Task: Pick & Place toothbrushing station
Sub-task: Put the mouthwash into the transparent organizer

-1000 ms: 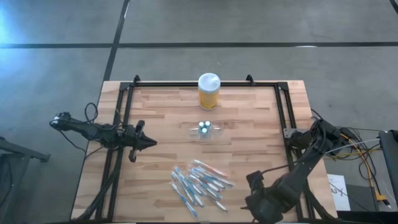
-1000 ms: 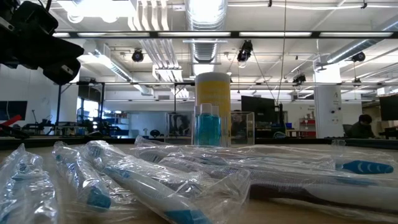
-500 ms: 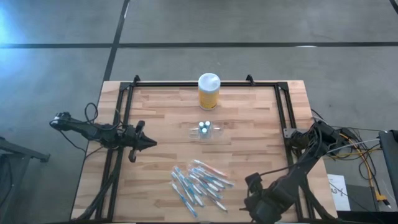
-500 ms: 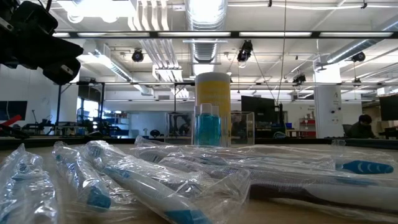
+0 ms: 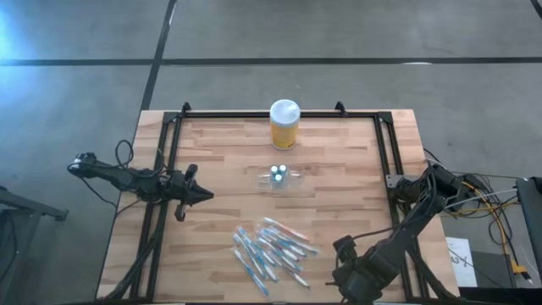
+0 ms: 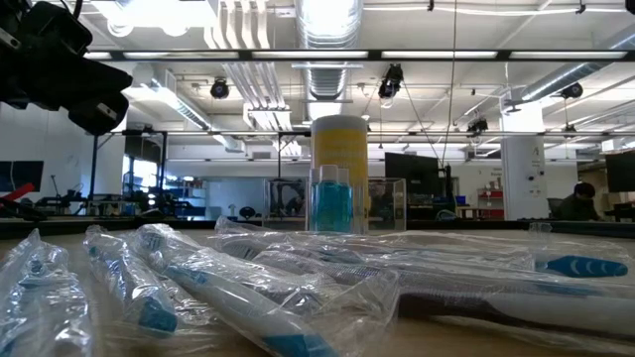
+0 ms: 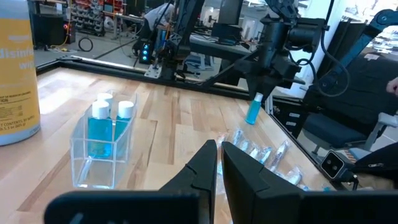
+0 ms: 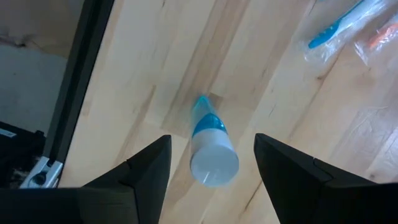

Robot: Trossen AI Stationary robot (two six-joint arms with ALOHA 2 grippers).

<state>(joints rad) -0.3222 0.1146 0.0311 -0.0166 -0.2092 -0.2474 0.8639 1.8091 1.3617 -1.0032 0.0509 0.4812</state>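
A pale wooden counter (image 5: pixel 339 161) with a black frame stands on a grey concrete floor. Near its middle sits the toothbrushing station (image 5: pixel 279 180), a small clear plastic holder, hard to pick out against the wood, with three blue bottles with white caps (image 7: pixel 110 122) standing in its slots. Behind it stands a yellow jar (image 5: pixel 284 125) with a white lid. Wrapped toothbrushes (image 5: pixel 269 252) lie heaped toward the front. The left claw (image 5: pixel 203 194) hovers at the counter's left, fingers together. The right claw (image 8: pixel 209 177) hangs at the front right, fingers spread, with a white-capped blue tube (image 8: pixel 208 145) upright between them, untouched.
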